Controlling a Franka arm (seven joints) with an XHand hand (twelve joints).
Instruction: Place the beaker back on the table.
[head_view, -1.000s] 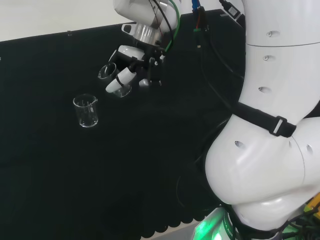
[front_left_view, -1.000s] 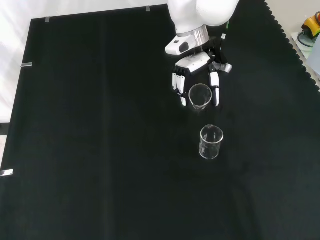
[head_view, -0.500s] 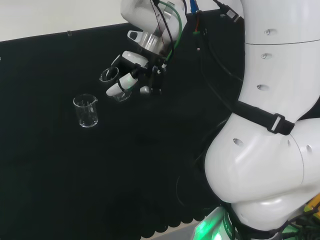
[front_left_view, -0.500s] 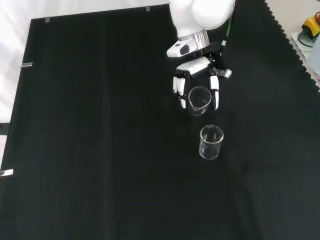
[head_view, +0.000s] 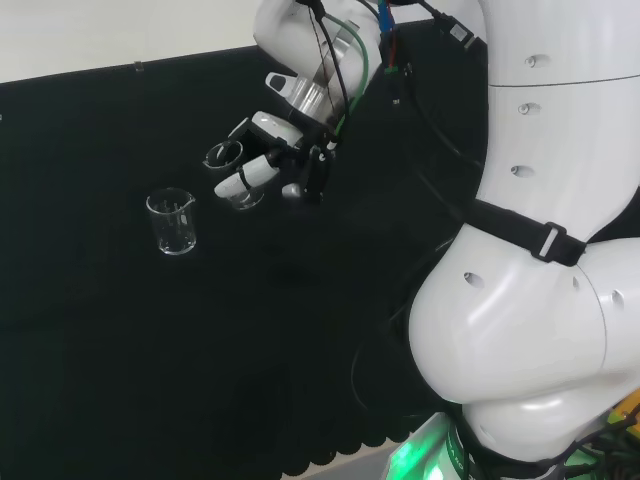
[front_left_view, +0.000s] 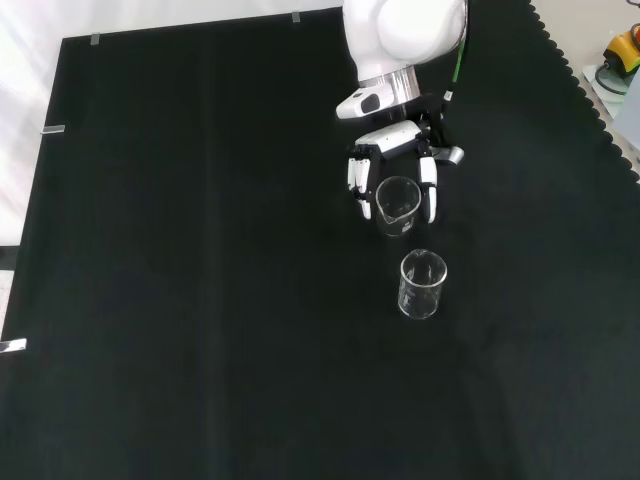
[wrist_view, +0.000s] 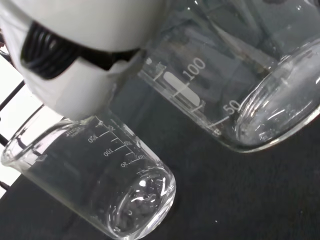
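Note:
My hand (head_view: 268, 128) is shut on a clear glass beaker (head_view: 226, 160), with fingers on both sides of its wall. From the front, that beaker (front_left_view: 397, 205) sits between the white fingers (front_left_view: 428, 190) of the hand (front_left_view: 385, 140), low over the black cloth. I cannot tell whether its base touches the cloth. A second clear beaker (head_view: 172, 222) stands upright on the cloth, apart from the hand; in the front view this second beaker (front_left_view: 422, 284) is just nearer than the held one. The wrist view shows the held beaker (wrist_view: 240, 85) close up, the standing one (wrist_view: 100, 190) beside it and a white finger (wrist_view: 80, 60).
The black cloth (front_left_view: 200, 250) covers the bench, with a scalloped edge (head_view: 330, 455) near the arm's base. The arm's white links (head_view: 540, 250) take up the right of the head view. Small metal clips (front_left_view: 54, 129) hold the cloth's far edges.
The hand has tipped and sunk a little toward the cloth with the beaker still in it. The standing beaker has not moved.

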